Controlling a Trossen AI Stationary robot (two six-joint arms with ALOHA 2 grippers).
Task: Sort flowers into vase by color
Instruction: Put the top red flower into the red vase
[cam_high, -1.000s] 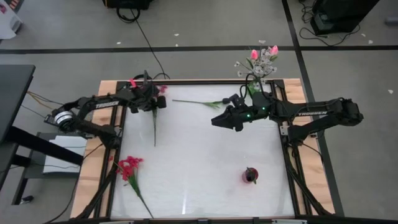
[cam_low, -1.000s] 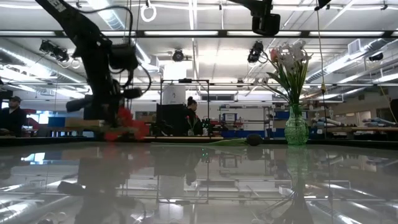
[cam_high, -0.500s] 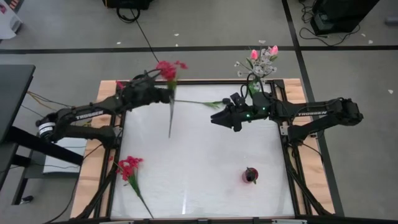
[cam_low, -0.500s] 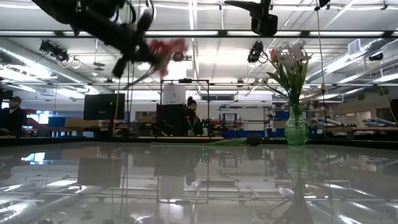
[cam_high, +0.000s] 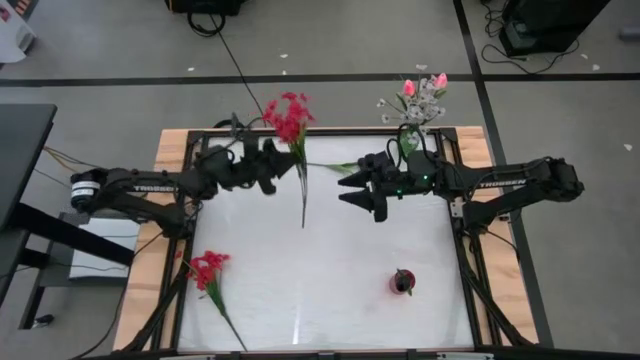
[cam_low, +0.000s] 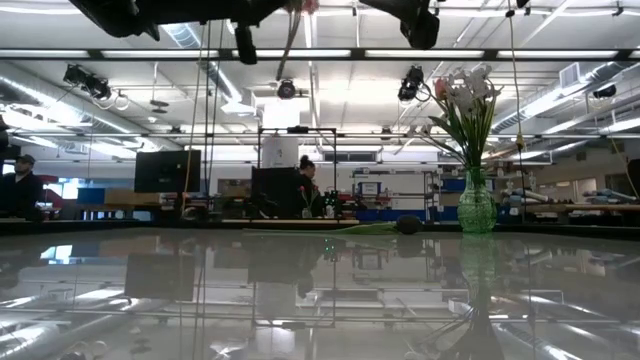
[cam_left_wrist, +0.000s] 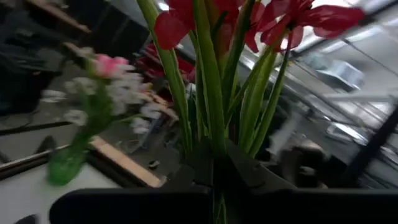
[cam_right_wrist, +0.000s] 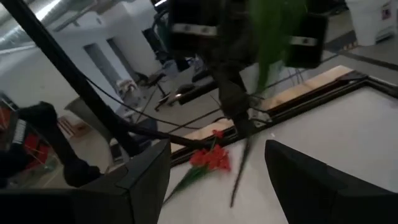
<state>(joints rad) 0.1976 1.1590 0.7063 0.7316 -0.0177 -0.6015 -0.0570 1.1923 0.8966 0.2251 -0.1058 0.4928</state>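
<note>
The left end effector (cam_high: 283, 165) was clenched on the green stems of a red flower cluster (cam_high: 288, 115), seen up close in the left wrist view with the stems rising from between the fingers. A second earlier this bunch had been held low at the upper left corner of the tabletop (cam_high: 330, 270); by now it had been lifted and carried toward the upper centre of the high view, its stem hanging down over the white surface. That was judged to be transport toward the right end effector for a handover, with placement not yet done.

The right end effector (cam_high: 362, 198) was held spread wide and empty, right of centre, facing the carried bunch.

A green glass vase (cam_high: 411, 138) at the upper right edge held pink tulip buds (cam_high: 409, 87) and white sprays (cam_high: 427, 101). A small dark red vase (cam_high: 402, 283) at the lower right held what appeared to be dark buds, too small to tell surely. A second red bunch (cam_high: 208, 268) lay at the lower left, and a lone green stem (cam_high: 335, 166) lay near the top edge.
</note>
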